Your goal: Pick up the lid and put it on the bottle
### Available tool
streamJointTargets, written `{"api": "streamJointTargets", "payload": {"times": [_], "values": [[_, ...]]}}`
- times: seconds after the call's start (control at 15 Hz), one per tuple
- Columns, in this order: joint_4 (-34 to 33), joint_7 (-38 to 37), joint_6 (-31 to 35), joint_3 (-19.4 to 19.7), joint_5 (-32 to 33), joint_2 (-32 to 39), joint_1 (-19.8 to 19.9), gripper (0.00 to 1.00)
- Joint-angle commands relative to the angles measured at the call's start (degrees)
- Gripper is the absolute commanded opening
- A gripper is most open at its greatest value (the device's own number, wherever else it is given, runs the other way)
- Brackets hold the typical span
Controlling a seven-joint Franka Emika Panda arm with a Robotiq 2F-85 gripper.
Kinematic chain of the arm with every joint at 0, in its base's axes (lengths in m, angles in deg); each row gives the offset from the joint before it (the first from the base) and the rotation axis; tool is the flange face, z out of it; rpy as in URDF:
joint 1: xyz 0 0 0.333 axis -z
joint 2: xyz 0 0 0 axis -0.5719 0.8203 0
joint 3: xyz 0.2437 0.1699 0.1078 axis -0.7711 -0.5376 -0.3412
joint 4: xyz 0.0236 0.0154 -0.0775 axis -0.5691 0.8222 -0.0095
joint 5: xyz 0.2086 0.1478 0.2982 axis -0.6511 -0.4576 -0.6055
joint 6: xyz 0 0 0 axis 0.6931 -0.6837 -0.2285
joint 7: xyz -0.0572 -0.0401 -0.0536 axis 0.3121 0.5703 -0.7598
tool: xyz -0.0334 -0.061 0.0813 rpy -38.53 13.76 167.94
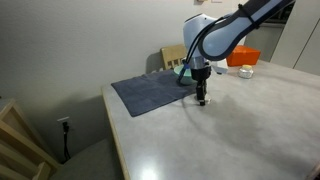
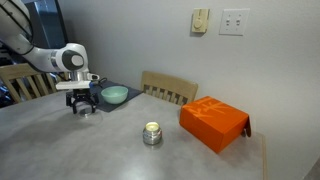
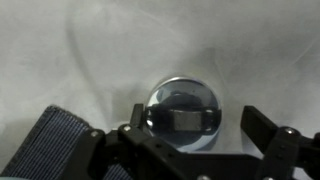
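I've got the hand (image 2: 82,106) open over the lid (image 3: 182,115); grab and capping the bottle (image 2: 152,133) not yet done.

An exterior view looks from a raised table (image 1: 200,140) corner toward the arm (image 1: 225,35). An exterior view sits low at the table (image 2: 60,150) edge, facing the wall (image 2: 120,40). Both share arm (image 2: 40,58) and box (image 2: 213,122). The wrist view looks down, close over the lid (image 3: 183,100).

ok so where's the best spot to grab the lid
By its rim, across the middle, from straight above. The lid is a low round disc lying flat on the table, so only its edge gives the fingers two opposite sides.
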Motion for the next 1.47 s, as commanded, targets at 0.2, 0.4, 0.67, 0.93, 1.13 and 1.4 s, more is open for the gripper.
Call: {"api": "streamJointTargets", "payload": {"times": [0.2, 0.4, 0.67, 0.93, 1.13, 1.4], "values": [[-0.87, 0.44, -0.83, -1.01, 0.07, 0.68, 0.13, 0.46], [-0.37, -0.42, -2.37, -0.95, -0.51, -0.08, 0.18, 0.44], [2.49, -3.68, -4.13, -0.59, -0.46, -3.81, -0.4, 0.44], [7.12, -6.64, -2.95, -0.4, -0.07, -10.23, -0.12, 0.44], [11.88, -8.05, -1.48, -0.19, 0.19, -16.56, 0.5, 0.44], [19.68, -10.53, -0.37, 0.44, 0.32, -26.32, 1.64, 0.44]]}}
